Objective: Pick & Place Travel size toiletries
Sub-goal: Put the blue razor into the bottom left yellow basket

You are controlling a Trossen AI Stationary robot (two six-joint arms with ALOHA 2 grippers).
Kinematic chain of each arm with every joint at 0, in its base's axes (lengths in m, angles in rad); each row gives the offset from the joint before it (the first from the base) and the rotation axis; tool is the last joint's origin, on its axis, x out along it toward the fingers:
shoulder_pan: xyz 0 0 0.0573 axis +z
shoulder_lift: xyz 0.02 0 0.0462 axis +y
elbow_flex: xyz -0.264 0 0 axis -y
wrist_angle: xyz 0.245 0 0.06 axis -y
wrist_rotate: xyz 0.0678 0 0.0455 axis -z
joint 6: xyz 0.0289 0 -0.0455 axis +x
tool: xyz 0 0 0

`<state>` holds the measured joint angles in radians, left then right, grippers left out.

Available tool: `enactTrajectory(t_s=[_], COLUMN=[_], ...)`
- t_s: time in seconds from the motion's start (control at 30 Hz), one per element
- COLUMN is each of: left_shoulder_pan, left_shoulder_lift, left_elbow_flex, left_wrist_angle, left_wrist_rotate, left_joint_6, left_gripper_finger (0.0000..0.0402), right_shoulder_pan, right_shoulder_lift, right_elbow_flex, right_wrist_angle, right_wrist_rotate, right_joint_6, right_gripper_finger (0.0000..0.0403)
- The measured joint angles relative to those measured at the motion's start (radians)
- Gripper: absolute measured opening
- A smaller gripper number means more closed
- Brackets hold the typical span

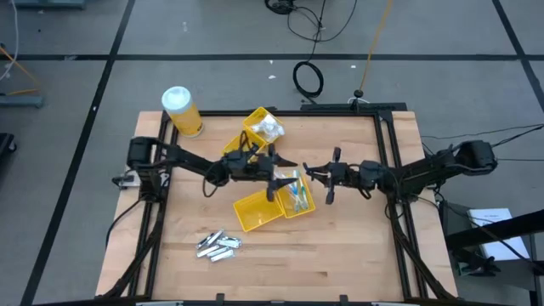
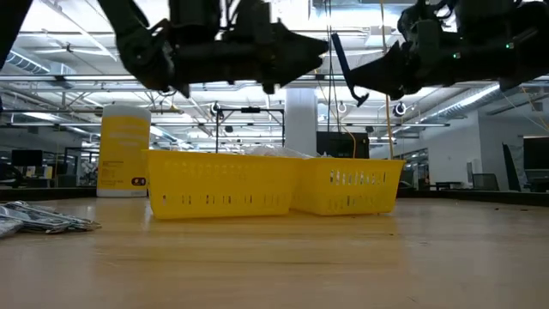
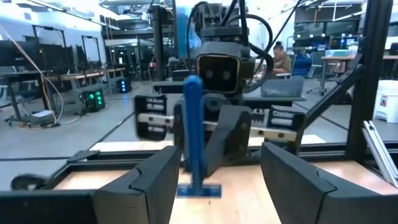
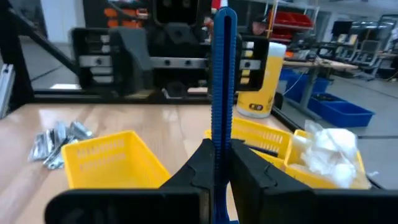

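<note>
blue plastic is what counts: a thin blue razor stick [image 4: 223,81] stands upright, pinched at its lower end by the clenched right gripper [image 1: 324,177], just right of the frame's middle in the high view. going left to right, the left gripper [image 1: 278,172] sits mid-frame over the yellow trays [image 1: 256,211], jaws apart and empty. the stick stands just ahead of that gap, long axis up and down. silver tubes [image 1: 218,245] lie at lower left, well apart.
</note>
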<state>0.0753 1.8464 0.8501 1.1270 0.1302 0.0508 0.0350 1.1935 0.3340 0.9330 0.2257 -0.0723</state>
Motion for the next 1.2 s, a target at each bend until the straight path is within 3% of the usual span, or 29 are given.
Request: enactTrajectory(t_s=[0.2,0.33,0.6,0.77,0.97,1.07,1.2], left_shoulder_pan=[0.008,0.016,0.022,0.022,0.023,0.026,0.029], left_shoulder_lift=[0.069,0.073,0.073,0.073,0.073,0.07,0.034], left_elbow_flex=[0.149,0.212,0.254,0.254,0.253,0.253,0.253], left_wrist_angle=[-0.026,-0.13,-0.241,-0.243,-0.243,-0.243,-0.301], left_wrist_rotate=[0.0,0.0,-0.001,0.01,0.086,0.087,0.073], left_joint_6=[0.008,0.029,0.033,0.046,0.071,0.052,0.051], left_gripper_finger=[0.0223,0.0223,0.0216,0.0164,0.0029,0.0018,0.0014], right_shoulder_pan=[-0.016,-0.015,-0.015,-0.015,-0.015,-0.015,-0.014], right_shoulder_lift=[0.017,0.015,0.011,0.009,0.009,0.009,0.009], right_elbow_flex=[0.002,0.002,0.002,0.002,0.002,0.002,0.003], right_wrist_angle=[0.021,0.027,0.035,0.037,0.035,0.033,-0.028], right_wrist_rotate=[-0.048,-0.071,-0.072,-0.071,-0.07,-0.068,-0.043], right_joint_6=[-0.009,-0.023,-0.056,-0.071,-0.071,-0.07,-0.017], right_gripper_finger=[0.0019,0.0019,0.0019,0.0019,0.0019,0.0039,0.0104])
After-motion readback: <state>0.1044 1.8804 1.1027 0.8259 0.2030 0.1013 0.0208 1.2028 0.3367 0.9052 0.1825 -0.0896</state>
